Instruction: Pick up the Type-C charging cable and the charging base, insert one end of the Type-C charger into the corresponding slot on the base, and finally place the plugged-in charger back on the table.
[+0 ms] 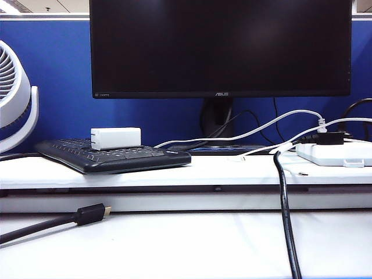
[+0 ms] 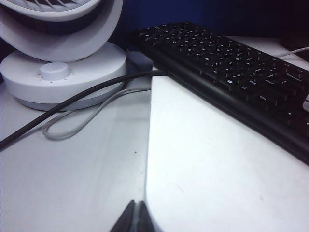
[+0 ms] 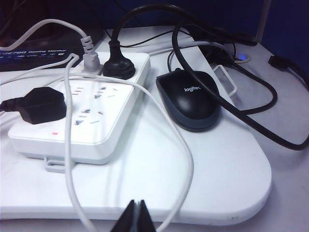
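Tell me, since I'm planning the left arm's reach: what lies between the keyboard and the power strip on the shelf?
In the exterior view, white cords and the monitor stand's foot lie between the keyboard and the power strip.

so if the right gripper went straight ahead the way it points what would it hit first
Probably the thin white cable looping across the raised shelf just ahead of the shut right gripper. Beyond it lie the power strip and black mouse. Depth is unclear.

The charging base point(image 1: 116, 138) sits on the keyboard point(image 1: 113, 157), left of the power strip point(image 1: 334, 154).
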Controlling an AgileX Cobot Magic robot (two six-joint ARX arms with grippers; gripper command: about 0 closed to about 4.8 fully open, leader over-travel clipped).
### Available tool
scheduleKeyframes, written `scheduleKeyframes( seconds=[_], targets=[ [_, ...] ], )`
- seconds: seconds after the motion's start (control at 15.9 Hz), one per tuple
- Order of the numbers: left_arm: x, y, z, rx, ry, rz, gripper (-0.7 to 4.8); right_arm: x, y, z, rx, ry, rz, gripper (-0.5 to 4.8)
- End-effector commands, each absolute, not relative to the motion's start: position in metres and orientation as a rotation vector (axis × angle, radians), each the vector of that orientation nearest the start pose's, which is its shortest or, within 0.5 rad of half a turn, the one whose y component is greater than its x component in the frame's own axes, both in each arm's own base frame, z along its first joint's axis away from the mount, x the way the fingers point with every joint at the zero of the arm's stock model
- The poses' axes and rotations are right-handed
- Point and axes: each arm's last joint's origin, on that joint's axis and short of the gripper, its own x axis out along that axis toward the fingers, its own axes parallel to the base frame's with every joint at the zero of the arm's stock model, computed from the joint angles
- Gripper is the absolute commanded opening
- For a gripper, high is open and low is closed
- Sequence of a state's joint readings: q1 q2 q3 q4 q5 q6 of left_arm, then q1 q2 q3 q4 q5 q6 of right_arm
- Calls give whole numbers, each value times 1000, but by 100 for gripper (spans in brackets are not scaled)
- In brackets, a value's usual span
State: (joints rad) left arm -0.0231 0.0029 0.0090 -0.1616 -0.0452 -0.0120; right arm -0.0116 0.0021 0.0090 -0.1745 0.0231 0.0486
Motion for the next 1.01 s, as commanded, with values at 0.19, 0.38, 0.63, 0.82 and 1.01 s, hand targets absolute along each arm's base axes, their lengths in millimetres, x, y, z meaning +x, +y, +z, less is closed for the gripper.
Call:
scheduleKeyframes(
  seconds=[0.19,0.38,0.63,0.82,1.01],
  targets=[
    [96,-1,149,-3,171,25,-6,96,-2,147,52,173,-34,-1],
    [97,-1,158,-16,82,27,-6,97,-1,157,53,74,-28,-1],
    [97,0,164,-44,38,49,-6,97,-1,163,61,17,-26,-1],
    [96,1,167,-44,24,71,-6,97,-1,167,64,3,-26,-1],
    [95,1,174,-45,0,71,-6,95,-1,178,79,-30,-26,-1]
  ],
)
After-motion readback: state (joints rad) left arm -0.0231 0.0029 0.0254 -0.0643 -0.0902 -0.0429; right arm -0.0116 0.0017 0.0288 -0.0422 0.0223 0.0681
